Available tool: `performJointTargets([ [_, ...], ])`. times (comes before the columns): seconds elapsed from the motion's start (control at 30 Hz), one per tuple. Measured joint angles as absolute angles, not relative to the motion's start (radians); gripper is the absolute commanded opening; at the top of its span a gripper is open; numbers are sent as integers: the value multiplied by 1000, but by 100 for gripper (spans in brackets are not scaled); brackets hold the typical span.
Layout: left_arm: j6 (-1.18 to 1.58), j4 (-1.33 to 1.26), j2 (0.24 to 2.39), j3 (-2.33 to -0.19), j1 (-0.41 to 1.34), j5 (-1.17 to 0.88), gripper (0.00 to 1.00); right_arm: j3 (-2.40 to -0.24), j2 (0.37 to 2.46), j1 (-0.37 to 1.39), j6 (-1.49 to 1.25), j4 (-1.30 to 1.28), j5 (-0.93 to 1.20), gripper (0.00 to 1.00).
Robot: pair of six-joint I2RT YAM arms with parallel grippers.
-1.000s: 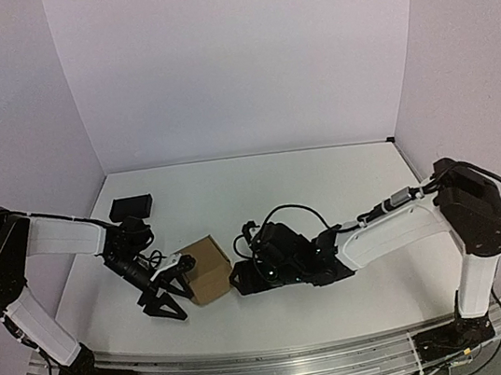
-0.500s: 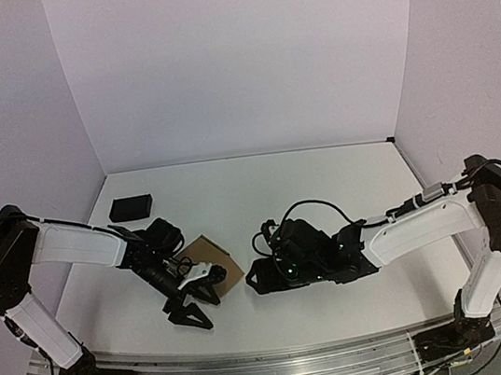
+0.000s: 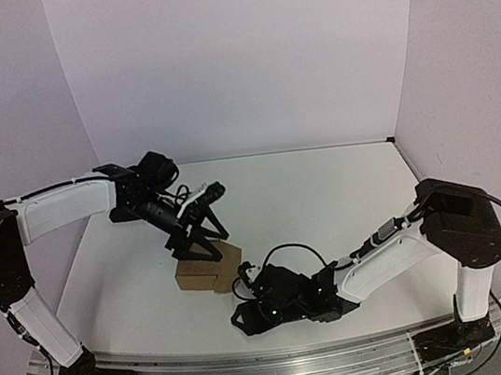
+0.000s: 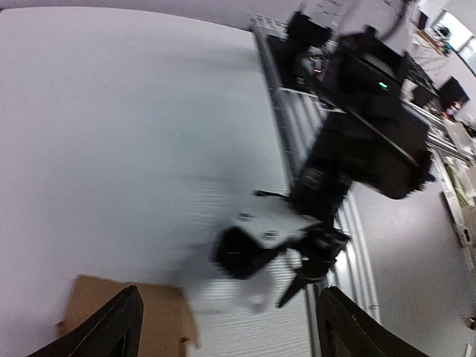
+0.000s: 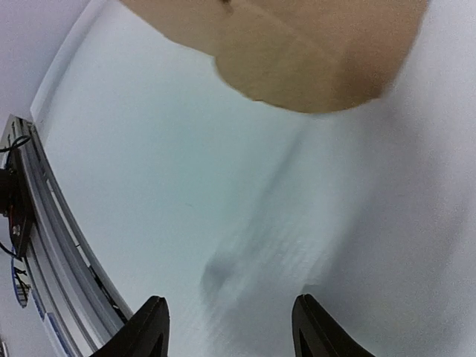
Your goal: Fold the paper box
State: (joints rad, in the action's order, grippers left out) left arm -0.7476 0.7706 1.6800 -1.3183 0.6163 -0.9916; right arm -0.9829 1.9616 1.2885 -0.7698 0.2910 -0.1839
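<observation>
Hanging wide open, the left gripper (image 3: pixel 200 244) points its black fingers (image 4: pixel 119 331) down at the box (image 3: pixel 199 274), nothing between them. Its tips sit well above the box's top edge. In the left wrist view the brown cardboard (image 4: pixel 156 316) lies beside one finger rather than between the pair.

Down low at the near edge, the right gripper (image 3: pixel 248 318) lies close to the table (image 3: pixel 327 195), fingers parted and empty. Its wrist view shows two dark, blunt fingers (image 5: pixel 149 331) framing bare white tabletop, with the box (image 5: pixel 297 44) beyond them, apart from the tips, showing a rounded tab edge, blurred.

The box itself is small, squarish, plain matte brown, and sits on the smooth white table between the two grippers, toward the front. In front of the right gripper runs the ribbed metal rail (image 3: pixel 287 366).
</observation>
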Motion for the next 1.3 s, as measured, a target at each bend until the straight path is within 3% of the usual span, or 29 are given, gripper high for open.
performJointTargets([
  [0.17,-759,740,1751,-1395,494,-771,100,-987,1998,1309,-701,375,-239,53],
  [0.47,-999,739,1796,-1273,510,-521,100,-991,2056,1189,-660,497,-255,51],
  [0.77,-1159,643,1684,-1096,537,-485,100,-995,2098,1190,-655,587,-324,51],
  [1.3,-1248,745,1696,-1094,541,-547,98,-993,2123,1189,-547,673,-452,43],
])
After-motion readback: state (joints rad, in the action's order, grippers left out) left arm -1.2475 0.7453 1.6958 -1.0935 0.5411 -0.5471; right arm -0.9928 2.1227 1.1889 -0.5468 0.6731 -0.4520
